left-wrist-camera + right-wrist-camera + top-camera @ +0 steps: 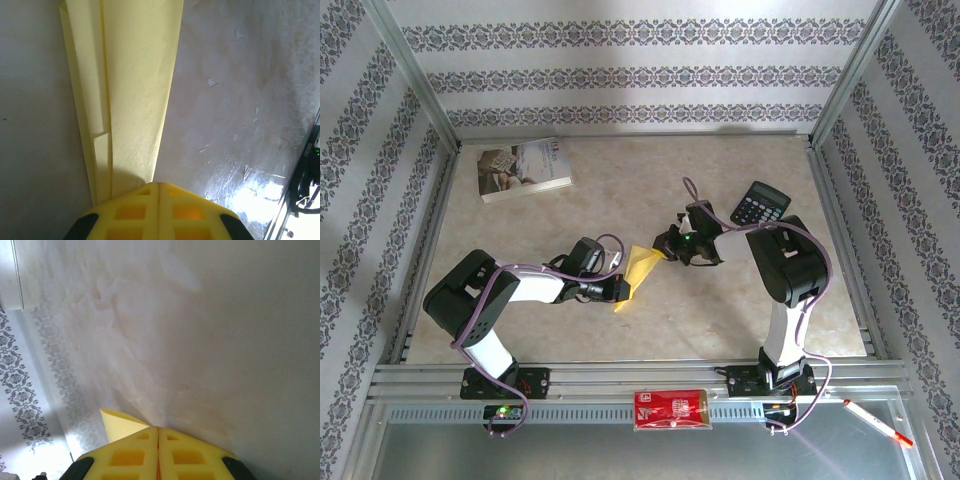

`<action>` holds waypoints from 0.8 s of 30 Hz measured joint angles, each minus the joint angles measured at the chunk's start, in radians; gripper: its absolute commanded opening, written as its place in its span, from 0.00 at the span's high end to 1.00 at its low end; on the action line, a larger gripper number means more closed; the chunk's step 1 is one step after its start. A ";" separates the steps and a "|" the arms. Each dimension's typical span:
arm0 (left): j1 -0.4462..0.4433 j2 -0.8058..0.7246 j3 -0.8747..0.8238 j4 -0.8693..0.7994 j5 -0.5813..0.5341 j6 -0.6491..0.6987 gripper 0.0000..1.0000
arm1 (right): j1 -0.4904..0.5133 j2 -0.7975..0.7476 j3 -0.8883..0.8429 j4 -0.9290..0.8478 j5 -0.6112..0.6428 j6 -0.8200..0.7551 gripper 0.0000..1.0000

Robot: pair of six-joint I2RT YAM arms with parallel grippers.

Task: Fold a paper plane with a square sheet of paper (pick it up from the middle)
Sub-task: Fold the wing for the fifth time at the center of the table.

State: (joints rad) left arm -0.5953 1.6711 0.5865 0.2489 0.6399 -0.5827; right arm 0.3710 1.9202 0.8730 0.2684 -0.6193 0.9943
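Paper (642, 268): yellow, folded, mid-table (720, 320) between the two arms. Its long axis runs from lower left to upper right in the top view.

Left gripper (623, 290): pads fully together, pressing on the paper's lower-left end. In the left wrist view the paper (135, 90) runs straight out from the closed fingertips. It shows several overlapping layers, long creases and one small folded flap on the left side. Its far end is cut off by the top of the picture.

Right gripper (667, 245): pads together at the paper's upper-right corner. In the right wrist view a small yellow point (116, 421) sticks out just left of the closed fingers (130, 455), and the rest of the paper is hidden behind them. It looks pinched there, though the contact itself is covered.

I cannot tell whether the paper's middle rests on the table or hangs clear of it, and the top view is too small to count the folds.

Elsewhere:
- Book (523, 168) is at the far left corner.
- Calculator (760, 203) is far right, partly behind the right arm.
- Red packet (670, 409) is on the near rail between the bases.
- Pen (877, 423) is at near right, off the table.
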 measured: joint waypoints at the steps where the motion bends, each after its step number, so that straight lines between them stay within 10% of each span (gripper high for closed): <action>1: 0.000 0.000 0.000 0.000 0.000 0.000 1.00 | -0.008 0.002 0.005 -0.005 -0.002 -0.006 0.91; 12: 0.000 -0.058 0.025 -0.111 -0.013 -0.064 0.78 | -0.088 -0.138 -0.027 -0.068 0.115 -0.121 0.86; 24: 0.128 -0.245 0.101 -0.188 -0.075 -0.108 0.58 | 0.201 -0.424 -0.185 -0.175 0.288 -0.175 0.72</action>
State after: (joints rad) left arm -0.4675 1.4265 0.6872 0.0608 0.5652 -0.6903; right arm 0.5716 1.4963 0.6884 0.0933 -0.3317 0.8188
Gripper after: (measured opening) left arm 0.421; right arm 0.272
